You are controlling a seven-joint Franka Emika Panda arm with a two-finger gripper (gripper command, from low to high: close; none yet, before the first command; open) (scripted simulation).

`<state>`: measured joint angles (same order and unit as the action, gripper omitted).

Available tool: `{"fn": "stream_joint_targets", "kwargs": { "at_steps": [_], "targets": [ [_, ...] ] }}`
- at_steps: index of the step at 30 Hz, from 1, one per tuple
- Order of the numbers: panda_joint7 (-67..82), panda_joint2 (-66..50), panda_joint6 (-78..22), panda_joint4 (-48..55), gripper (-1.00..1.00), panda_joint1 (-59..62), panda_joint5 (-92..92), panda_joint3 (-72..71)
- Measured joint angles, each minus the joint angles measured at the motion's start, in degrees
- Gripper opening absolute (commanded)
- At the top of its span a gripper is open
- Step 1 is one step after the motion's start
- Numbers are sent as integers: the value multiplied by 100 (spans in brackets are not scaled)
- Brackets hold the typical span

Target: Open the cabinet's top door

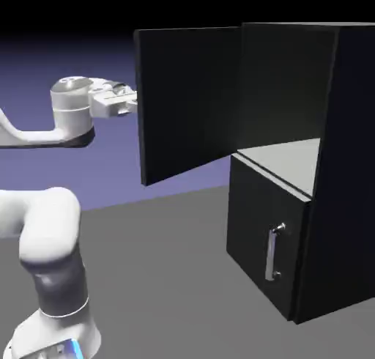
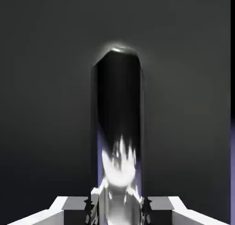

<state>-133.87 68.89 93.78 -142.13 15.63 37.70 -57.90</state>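
Closing on the top door's silver bar handle (image 2: 120, 173), the two-finger gripper (image 2: 117, 211) has its jaws narrow, the handle's shiny metal between the fingertips in the hand view. The handle stands out from the flat black door panel, its polished face mirroring black and blue-violet.

In the exterior view, the black cabinet (image 1: 348, 174) stands at the right. Its lower door (image 1: 256, 237) is closed, an upright silver bar handle (image 1: 271, 253) mounted on it by two short posts. Above, the upper compartment is exposed at the front, showing a light grey compartment floor (image 1: 286, 160) and a dark inner wall (image 1: 282, 90). The top door (image 1: 190, 101) is wide open, swung out from the cabinet toward the exterior view's left, with the gripper at its outer end.

The white Franka Panda arm (image 1: 51, 233) rises at the exterior view's lower left; a blue light glows on its base. Beneath arm and cabinet lies a plain dark grey tabletop (image 1: 172, 269). Beyond its edge is the blue-violet backdrop (image 1: 110, 171), fading to black at the top.
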Motion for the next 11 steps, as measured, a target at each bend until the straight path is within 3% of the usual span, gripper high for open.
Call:
{"fn": "stream_joint_targets", "kwargs": {
  "at_steps": [10, 11],
  "targets": [
    [211, -186, -1915, 2076, -100, 1854, -742, -1295],
    [232, -181, -2027, 2210, 100, 1976, -776, -1360]
  ]
}}
